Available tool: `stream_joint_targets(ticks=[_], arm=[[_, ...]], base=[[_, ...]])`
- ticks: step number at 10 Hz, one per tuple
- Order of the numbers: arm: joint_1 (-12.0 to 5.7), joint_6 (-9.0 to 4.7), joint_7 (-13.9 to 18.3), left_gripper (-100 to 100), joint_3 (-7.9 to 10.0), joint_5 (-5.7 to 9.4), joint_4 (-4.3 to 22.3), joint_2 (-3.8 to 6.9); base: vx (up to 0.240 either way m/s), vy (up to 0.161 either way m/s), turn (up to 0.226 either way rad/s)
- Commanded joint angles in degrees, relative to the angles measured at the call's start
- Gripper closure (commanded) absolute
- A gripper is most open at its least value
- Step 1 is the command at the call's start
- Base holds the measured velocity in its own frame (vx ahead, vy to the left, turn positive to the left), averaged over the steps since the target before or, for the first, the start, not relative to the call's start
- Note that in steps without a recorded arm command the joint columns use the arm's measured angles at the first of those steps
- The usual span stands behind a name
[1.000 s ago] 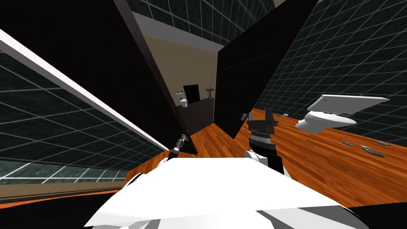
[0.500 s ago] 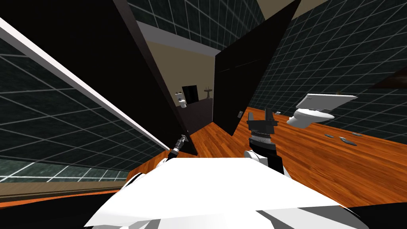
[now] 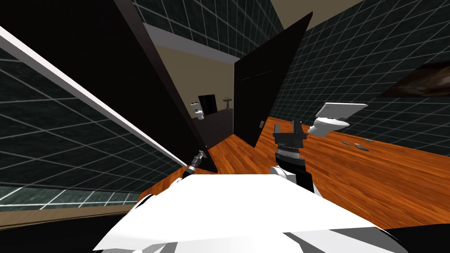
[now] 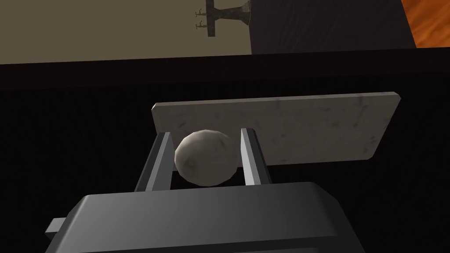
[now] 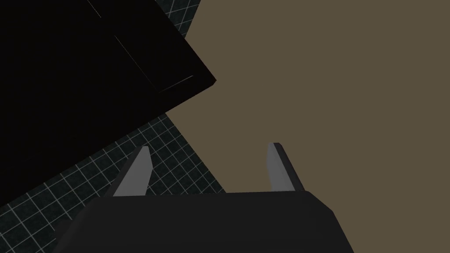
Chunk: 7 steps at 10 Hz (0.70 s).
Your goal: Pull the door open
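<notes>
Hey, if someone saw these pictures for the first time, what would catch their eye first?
First, the round grey knob gripped between the fingers of the left gripper, standing off a pale plate on the dark door. Then the white toilet on the orange wooden floor off to the right, beyond the open right gripper.
</notes>
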Motion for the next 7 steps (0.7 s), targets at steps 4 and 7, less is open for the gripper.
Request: stream_joint_targets(ticks=[4, 7], arm=[[1.24, -4.78, 1.27, 100, -0.36, -0.27, 2.77, 1.63], [1.91, -6.10, 1.71, 100, -0.42, -0.32, 2.39, 2.27]], base=[[-0.092, 0.052, -0.101], [-0.111, 0.058, -0.085]])
